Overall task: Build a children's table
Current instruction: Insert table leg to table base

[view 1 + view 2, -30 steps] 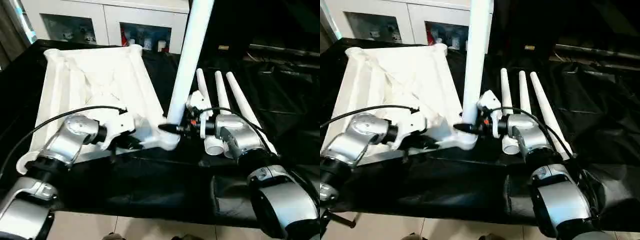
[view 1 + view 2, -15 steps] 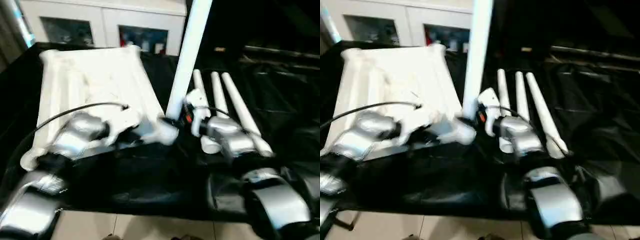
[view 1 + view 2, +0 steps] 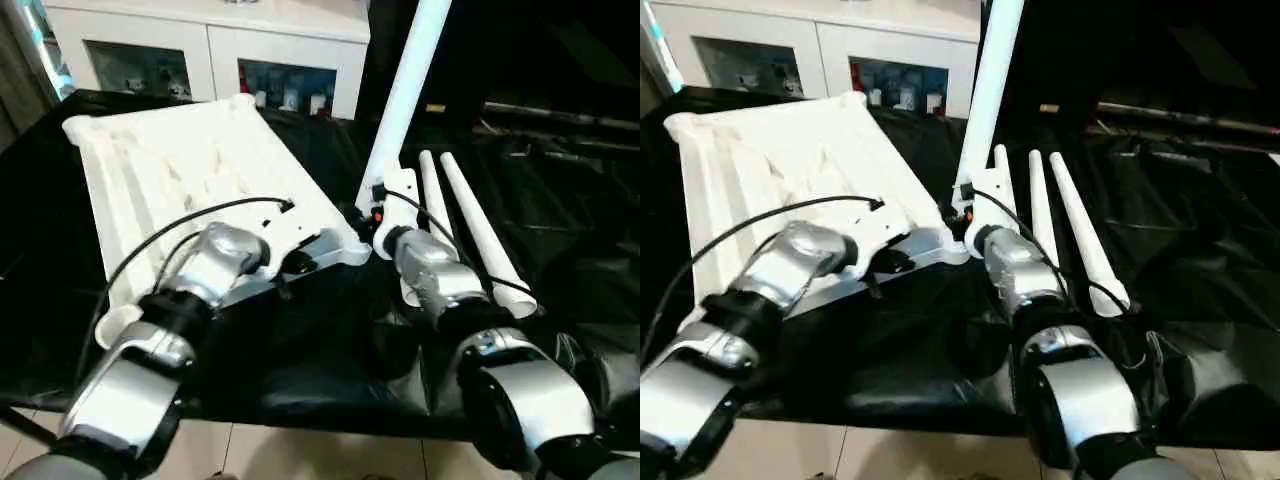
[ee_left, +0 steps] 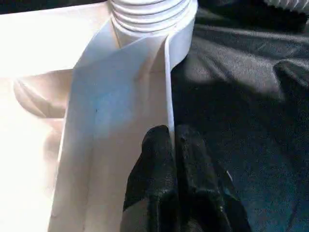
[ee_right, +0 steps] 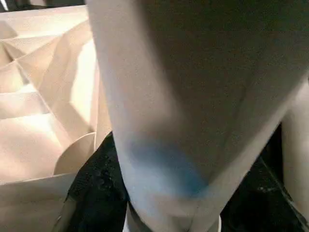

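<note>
The children's table top (image 3: 170, 170) lies upside down on black cloth, ribs up. One white leg (image 3: 400, 100) stands upright in the near right corner socket (image 4: 179, 38), leaning slightly to the right, and its threaded end (image 4: 149, 12) sits in that socket. My right gripper (image 3: 372, 215) is shut on the leg just above the socket; a black finger (image 5: 96, 179) shows beside the leg. My left gripper (image 4: 170, 137) is shut on the top's thin rim, a little short of the same corner.
Three loose white legs (image 3: 1080, 225) lie side by side on the black cloth (image 3: 330, 350) right of the top, close behind my right forearm. A white glass-door cabinet (image 3: 200, 60) stands behind the table. The cloth's front edge drops to a tiled floor.
The whole picture has shifted and tilted, so the camera has moved. Both grippers keep their holds on the rim and the leg.
</note>
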